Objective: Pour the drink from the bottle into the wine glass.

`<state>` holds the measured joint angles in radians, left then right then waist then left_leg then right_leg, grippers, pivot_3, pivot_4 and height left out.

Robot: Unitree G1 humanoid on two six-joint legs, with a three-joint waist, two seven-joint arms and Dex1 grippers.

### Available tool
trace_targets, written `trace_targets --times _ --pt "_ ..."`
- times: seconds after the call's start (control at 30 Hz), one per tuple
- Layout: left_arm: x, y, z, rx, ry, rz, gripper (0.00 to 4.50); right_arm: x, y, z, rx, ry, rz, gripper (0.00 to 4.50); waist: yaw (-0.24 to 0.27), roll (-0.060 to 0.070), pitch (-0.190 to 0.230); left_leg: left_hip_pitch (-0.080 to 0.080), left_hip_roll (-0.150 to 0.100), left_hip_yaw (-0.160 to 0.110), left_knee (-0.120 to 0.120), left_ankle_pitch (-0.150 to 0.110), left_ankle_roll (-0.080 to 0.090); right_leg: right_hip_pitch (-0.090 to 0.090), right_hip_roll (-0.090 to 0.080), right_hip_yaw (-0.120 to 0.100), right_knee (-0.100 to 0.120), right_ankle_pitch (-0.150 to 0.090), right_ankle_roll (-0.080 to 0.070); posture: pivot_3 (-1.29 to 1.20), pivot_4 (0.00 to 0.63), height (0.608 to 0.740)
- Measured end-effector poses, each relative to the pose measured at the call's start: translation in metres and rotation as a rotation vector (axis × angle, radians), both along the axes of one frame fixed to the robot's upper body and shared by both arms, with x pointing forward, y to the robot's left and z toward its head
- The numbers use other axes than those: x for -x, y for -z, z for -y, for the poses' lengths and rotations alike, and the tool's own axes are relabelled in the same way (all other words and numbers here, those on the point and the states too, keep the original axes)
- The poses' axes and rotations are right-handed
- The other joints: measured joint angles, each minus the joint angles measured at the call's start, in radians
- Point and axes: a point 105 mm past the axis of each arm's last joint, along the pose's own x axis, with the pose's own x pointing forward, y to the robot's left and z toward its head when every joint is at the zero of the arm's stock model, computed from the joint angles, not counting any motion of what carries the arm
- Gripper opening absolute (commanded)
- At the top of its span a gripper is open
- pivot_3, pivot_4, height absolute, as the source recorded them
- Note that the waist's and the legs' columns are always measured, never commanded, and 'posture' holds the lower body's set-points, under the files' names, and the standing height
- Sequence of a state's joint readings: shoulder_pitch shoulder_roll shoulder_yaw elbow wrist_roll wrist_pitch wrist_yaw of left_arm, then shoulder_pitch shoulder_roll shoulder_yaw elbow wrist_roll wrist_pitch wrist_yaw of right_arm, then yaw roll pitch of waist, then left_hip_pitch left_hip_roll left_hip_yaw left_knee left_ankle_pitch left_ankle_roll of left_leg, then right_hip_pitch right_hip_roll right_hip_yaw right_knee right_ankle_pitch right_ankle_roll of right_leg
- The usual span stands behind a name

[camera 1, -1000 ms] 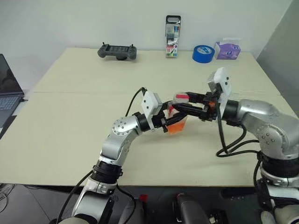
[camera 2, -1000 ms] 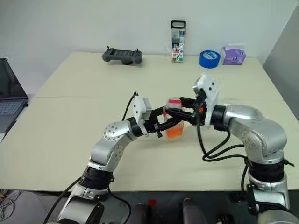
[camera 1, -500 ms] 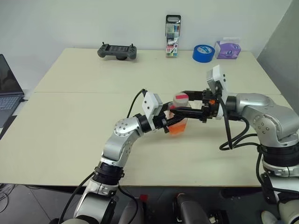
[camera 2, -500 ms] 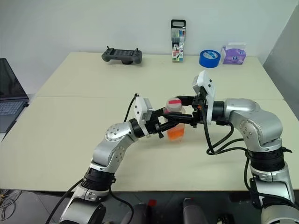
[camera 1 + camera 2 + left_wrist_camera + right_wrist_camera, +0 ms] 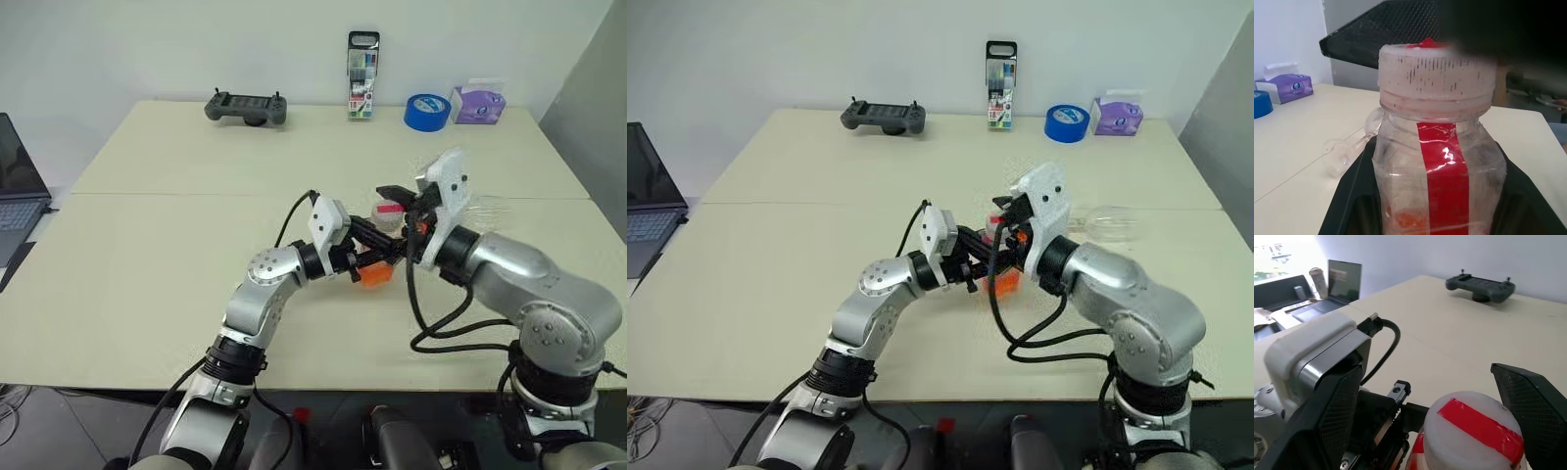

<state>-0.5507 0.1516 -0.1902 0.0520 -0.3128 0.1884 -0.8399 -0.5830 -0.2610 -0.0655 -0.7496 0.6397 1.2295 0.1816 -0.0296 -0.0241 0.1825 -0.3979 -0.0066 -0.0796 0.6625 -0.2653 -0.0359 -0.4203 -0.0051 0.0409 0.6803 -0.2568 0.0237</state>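
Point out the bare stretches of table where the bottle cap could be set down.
Free: the wide near-left tabletop beside the laptop, and the middle band below the controller. Crowded: the back-right edge with marker pack, tape, tissues; the wine glass lies right of the bottle.

My left pincer (image 5: 982, 271) grips the bottle (image 5: 1002, 257) above the bench (image 5: 774, 245), orange drink (image 5: 1005, 285) low inside. My right pincer (image 5: 1004, 217) stands spread over its cap. The wine glass (image 5: 1111, 224) lies toppled nearby.

Bottle (image 5: 1437, 161) upright, capped, little orange drink (image 5: 373, 277) low inside; wine glass (image 5: 1109, 224) lying on side.
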Motion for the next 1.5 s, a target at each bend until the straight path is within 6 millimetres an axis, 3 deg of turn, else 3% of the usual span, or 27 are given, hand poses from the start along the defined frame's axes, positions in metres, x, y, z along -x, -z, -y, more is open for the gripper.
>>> trace_targets --times 0.37,0.63,0.8,0.93,1.0,1.13,1.5 --pt "-0.01 0.002 -0.001 -0.004 -0.017 0.003 1.89 0.0 0.0 0.009 -0.013 0.362 -0.042 4.45 0.0 0.0 0.0 0.0 0.0 0.0 -0.001 0.0 0.0 0.0 0.0 0.0 0.0 0.0 0.0 0.0 0.15 0.74" --pt "-0.013 0.001 -0.001 -0.004 -0.021 0.009 1.89 0.0 0.009 0.003 0.0 0.432 -0.105 4.45 -0.002 0.001 0.0 0.0 0.0 0.0 0.0 0.0 0.0 0.0 0.0 -0.001 0.0 0.0 0.0 0.0 0.15 0.74" --pt "-0.013 0.002 -0.001 -0.006 -0.023 0.01 1.89 -0.001 0.005 0.003 0.003 0.461 -0.087 3.28 -0.003 0.001 0.0 0.0 0.0 0.0 0.0 0.0 0.0 0.0 0.0 0.0 0.0 0.0 0.0 0.0 0.15 0.74" --pt "-0.014 0.002 -0.001 -0.01 -0.025 0.011 1.89 -0.002 0.001 0.003 0.008 0.479 -0.07 3.26 -0.003 0.001 0.0 0.0 0.0 -0.001 -0.001 0.0 0.0 0.0 0.0 -0.001 0.0 0.0 0.0 0.0 0.15 0.74" --pt "-0.014 0.002 -0.001 -0.012 -0.025 0.012 1.89 -0.002 0.001 0.003 0.005 0.484 -0.068 2.94 -0.003 0.001 0.0 0.0 0.0 0.0 -0.001 0.0 0.0 0.0 0.0 -0.001 0.0 0.0 0.0 0.0 0.15 0.74" --pt "-0.014 0.003 -0.002 -0.015 -0.026 0.011 1.89 -0.001 0.001 0.0 0.007 0.475 -0.067 1.83 -0.003 0.001 0.0 0.0 0.0 0.0 -0.001 0.0 0.0 0.0 0.0 -0.001 0.0 0.0 0.0 0.0 0.15 0.74" --pt "-0.014 0.004 0.0 -0.017 -0.026 0.008 1.89 -0.002 0.001 0.005 0.067 0.441 -0.04 1.83 -0.003 0.001 0.0 0.0 -0.001 0.0 0.0 0.0 0.0 0.0 0.0 -0.001 -0.001 0.0 0.0 0.0 0.15 0.74"
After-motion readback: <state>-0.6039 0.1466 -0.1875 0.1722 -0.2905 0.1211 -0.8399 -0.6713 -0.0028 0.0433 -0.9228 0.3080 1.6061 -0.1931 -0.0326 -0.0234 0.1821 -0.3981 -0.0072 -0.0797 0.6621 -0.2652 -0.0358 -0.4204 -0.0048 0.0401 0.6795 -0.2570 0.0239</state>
